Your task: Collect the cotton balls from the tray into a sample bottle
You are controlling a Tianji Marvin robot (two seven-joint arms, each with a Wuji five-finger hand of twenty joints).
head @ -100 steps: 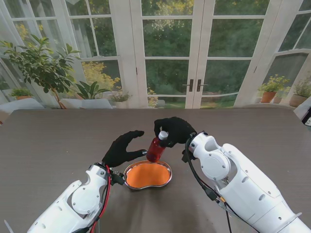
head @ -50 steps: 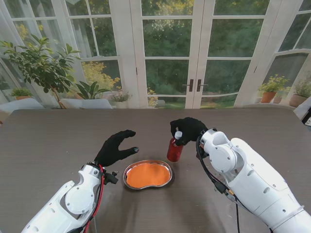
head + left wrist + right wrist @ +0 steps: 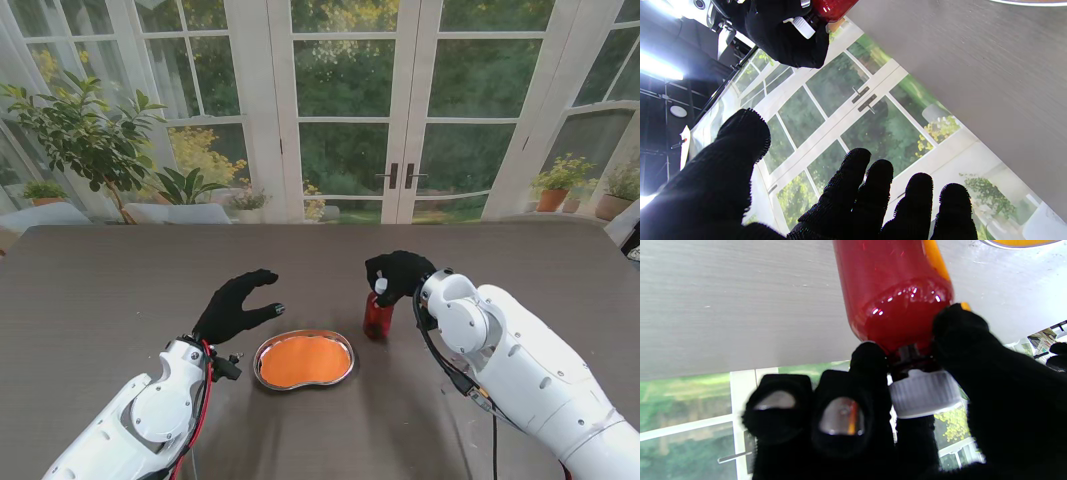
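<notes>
No readable text, label, brand, number or sign on anything in view.

A red bottle (image 3: 378, 314) with a white cap (image 3: 923, 393) is standing by an orange, silver-rimmed tray (image 3: 304, 361); black-gloved hands, grey wood-grain tabletop (image 3: 120, 280).

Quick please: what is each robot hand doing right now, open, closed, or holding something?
Left robot hand: open, fingers apart, holding nothing.
Right robot hand: closed on the red bottle, gripping near its white cap.
</notes>
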